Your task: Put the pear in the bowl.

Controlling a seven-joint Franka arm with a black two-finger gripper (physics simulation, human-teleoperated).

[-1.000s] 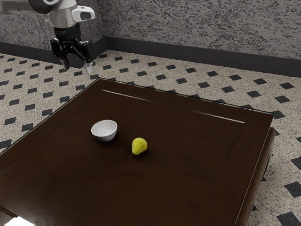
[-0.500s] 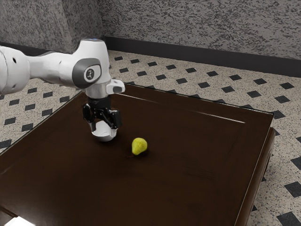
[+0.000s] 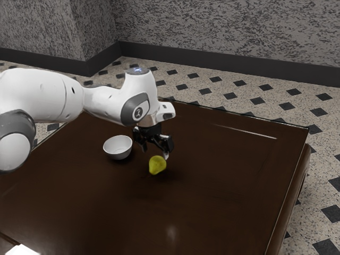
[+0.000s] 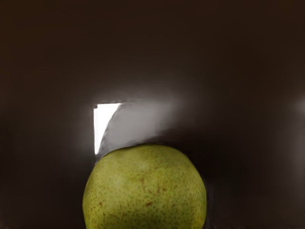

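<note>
Well, pear clear of bowl

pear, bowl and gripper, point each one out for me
pear point(image 4: 145, 191), wrist view, on its speckled skin
bowl point(image 3: 117, 152), exterior view, on its outer wall
gripper point(image 3: 153, 151), exterior view, midway between its fingertips

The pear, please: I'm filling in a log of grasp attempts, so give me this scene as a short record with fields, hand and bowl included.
pear: yellow-green, outside the bowl, resting on the table
bowl: white, upright, nothing seen inside
pear to bowl: apart, pear toward the exterior view's right of the bowl
surface: dark brown table
hand: open, just above the pear
grasp: none yet
task: not done
</note>
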